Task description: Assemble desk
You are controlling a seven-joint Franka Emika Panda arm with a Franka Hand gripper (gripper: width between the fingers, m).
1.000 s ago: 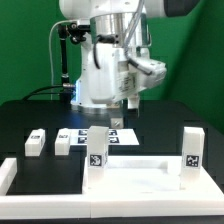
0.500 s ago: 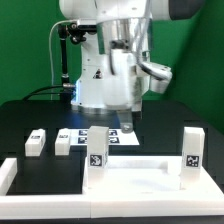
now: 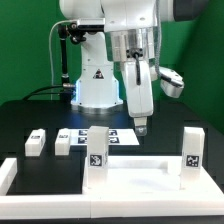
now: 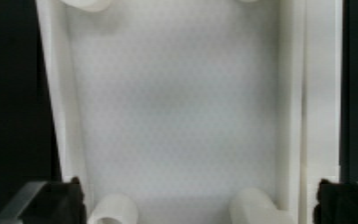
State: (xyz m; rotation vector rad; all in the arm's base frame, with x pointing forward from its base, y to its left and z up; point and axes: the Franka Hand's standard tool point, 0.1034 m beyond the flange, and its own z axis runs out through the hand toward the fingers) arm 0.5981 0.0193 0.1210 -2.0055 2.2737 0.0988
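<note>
Inspection finds the gripper [image 3: 143,127] hanging clear above the black table [image 3: 20,120], behind the far rim of the tabletop [image 3: 140,172] and touching nothing. In the exterior view its tips are too small and too edge-on to judge. In the wrist view the two dark fingers [image 4: 43,205] sit at opposite edges of the picture, well apart, with only the tabletop [image 4: 176,110] between them, so the pincer stands open and empty. The tabletop lies at the front of the table, a shallow tray with a raised rim. The wrist view cuts off both its ends. Four rounded white shapes [image 4: 108,212] show near its corners there, all clipped by the frame, and what they are cannot be told. Inside the rim the floor is bare. One tagged leg [image 3: 97,150] stands upright at the tray's end on the exterior view's left and a second tagged leg [image 3: 191,150] at its right end; how they are seated is not visible. Two loose legs [image 3: 36,143] lie side by side on the table, well to the exterior view's left. The marker board [image 3: 120,137] is partly hidden behind the first upright leg. A border rail [image 3: 20,172] is cut off at the frame's lower corner.
</note>
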